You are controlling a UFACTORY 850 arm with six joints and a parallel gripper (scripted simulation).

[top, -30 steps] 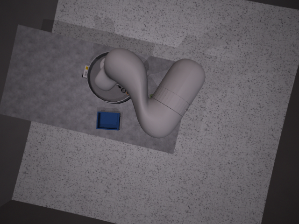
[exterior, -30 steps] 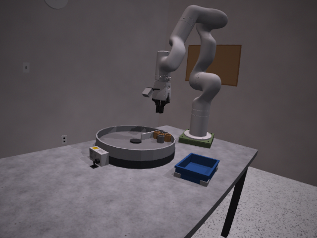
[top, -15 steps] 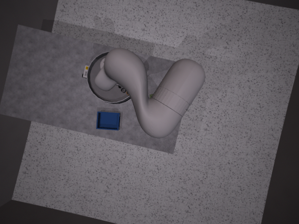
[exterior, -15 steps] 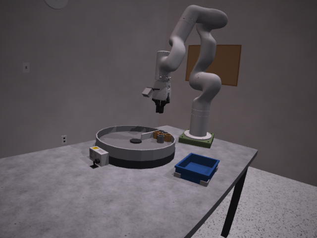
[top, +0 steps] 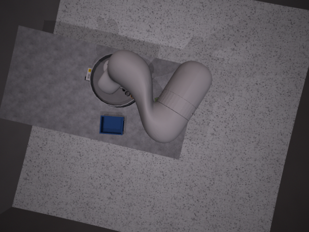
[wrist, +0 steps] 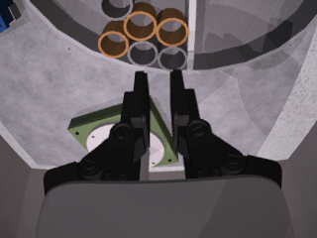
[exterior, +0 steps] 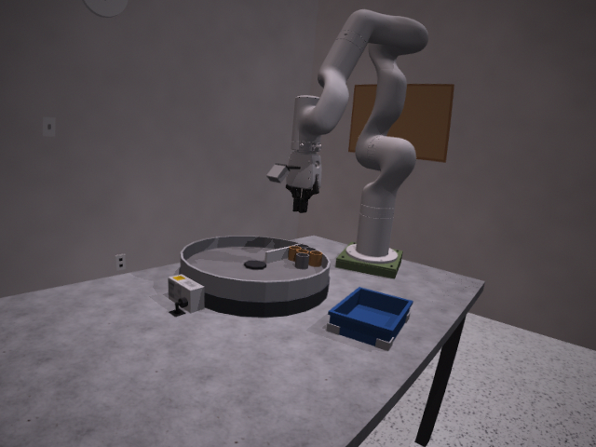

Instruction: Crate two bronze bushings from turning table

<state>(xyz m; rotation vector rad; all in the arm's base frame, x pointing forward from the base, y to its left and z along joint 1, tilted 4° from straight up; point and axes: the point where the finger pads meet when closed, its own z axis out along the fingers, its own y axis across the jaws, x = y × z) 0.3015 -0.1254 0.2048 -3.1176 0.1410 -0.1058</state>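
Observation:
The grey turning table holds three bronze bushings: one nearest the crate side, a middle one, and one beside the white divider. Three grey bushings stand close around them, one of them towards the table's middle and two by the rim. The blue crate is empty. My gripper hangs high above the turning table, pointing down, its fingers a narrow gap apart with nothing between them. The arm hides it in the top view.
The white divider stands upright beside the cluster. A black disc lies in the turning table's middle. A small white box stands outside the rim. The green arm base is behind the turning table.

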